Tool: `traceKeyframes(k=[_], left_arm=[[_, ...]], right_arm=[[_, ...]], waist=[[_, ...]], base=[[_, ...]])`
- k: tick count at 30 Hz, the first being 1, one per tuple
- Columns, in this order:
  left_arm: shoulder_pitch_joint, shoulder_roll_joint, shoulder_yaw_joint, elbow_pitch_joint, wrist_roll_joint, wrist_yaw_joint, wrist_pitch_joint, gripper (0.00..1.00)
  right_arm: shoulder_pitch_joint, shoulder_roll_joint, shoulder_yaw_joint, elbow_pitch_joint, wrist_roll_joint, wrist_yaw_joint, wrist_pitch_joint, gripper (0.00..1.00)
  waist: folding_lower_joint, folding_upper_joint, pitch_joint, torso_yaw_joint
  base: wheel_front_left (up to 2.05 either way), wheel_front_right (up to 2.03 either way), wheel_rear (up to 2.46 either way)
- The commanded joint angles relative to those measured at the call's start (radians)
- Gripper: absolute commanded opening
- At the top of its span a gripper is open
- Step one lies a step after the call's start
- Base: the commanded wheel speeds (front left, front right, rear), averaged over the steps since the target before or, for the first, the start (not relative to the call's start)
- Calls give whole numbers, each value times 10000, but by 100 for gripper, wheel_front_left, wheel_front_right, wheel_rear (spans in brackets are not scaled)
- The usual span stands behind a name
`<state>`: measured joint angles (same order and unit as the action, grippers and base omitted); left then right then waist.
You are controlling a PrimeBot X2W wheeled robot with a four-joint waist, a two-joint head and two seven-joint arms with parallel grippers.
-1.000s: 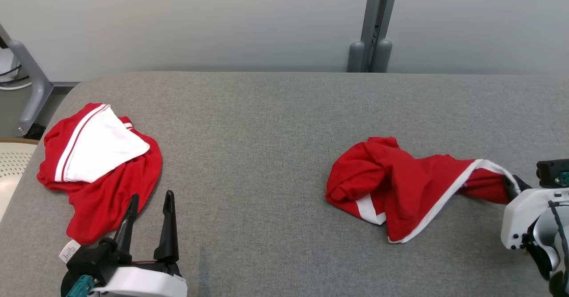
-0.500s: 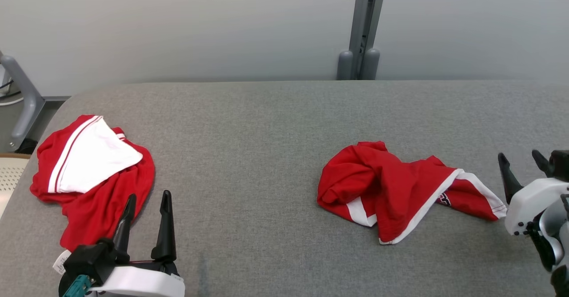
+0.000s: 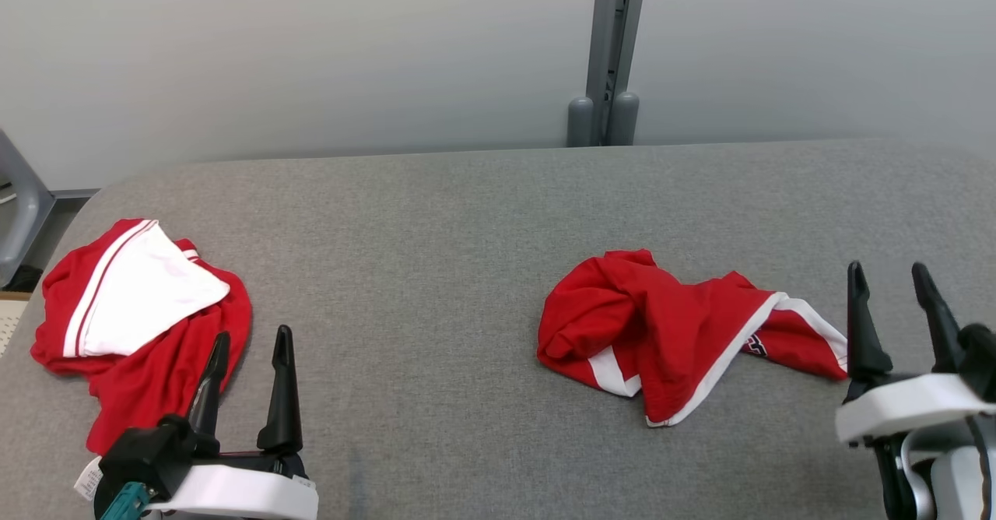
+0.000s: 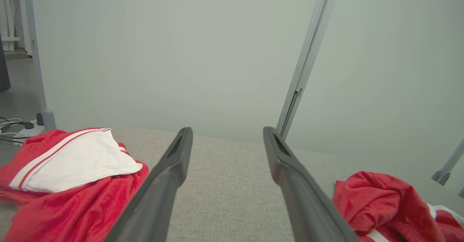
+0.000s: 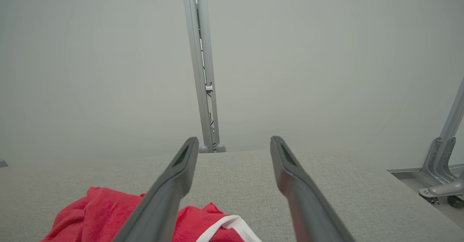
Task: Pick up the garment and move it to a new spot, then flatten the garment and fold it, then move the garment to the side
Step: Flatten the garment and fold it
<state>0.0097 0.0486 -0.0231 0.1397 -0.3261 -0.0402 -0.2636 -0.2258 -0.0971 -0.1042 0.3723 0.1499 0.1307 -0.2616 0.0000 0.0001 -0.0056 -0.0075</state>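
Both grippers are apart and empty: left gripper (image 3: 251, 333) at lower left, right gripper (image 3: 886, 266) at lower right. The garment (image 3: 661, 333), likely the task one, lies crumpled right of centre on the counter (image 3: 436, 271), with its white-trimmed hem (image 3: 809, 321) just beside the right gripper.

Risks for you:
- The heap is bunched in layers. Pinch the middle and you probably take several folds at once, so it won't flatten.
- Grab only the hem corner and it may drag out as a rope rather than spread.
- A second red garment (image 3: 156, 349) sits near the counter's left edge, right by the left gripper's fingers. Reach carelessly and you could snag it or push it off.
- Same colour, so a mix-up is easy.
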Motion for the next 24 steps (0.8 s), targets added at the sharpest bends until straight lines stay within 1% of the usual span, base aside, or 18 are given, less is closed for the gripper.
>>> traceKeyframes(k=[1,5,18,21,24], left_arm=[[28,33,13,-60,9,8,-15,100],[66,33,-31,-78,-9,21,-15,100],[-25,31,-236,-177,-39,116,-15,100],[-91,30,-558,-119,-49,-35,70,100],[-245,27,-1237,63,-269,-283,759,100]], right_arm=[[354,127,-124,-306,-17,2,-41,100],[615,320,-107,-607,-40,4,-44,100],[466,413,-109,-679,-116,2,-45,100],[454,415,-93,-665,-85,4,-45,100],[375,374,-175,-713,-131,2,-45,100]], waist=[[0,-1,15,-85],[0,-1,58,-221],[0,-1,131,-422],[0,-1,152,-451],[0,-1,219,-502]], base=[[0,0,0],[0,0,0],[0,0,0],[0,0,0],[0,0,0]])
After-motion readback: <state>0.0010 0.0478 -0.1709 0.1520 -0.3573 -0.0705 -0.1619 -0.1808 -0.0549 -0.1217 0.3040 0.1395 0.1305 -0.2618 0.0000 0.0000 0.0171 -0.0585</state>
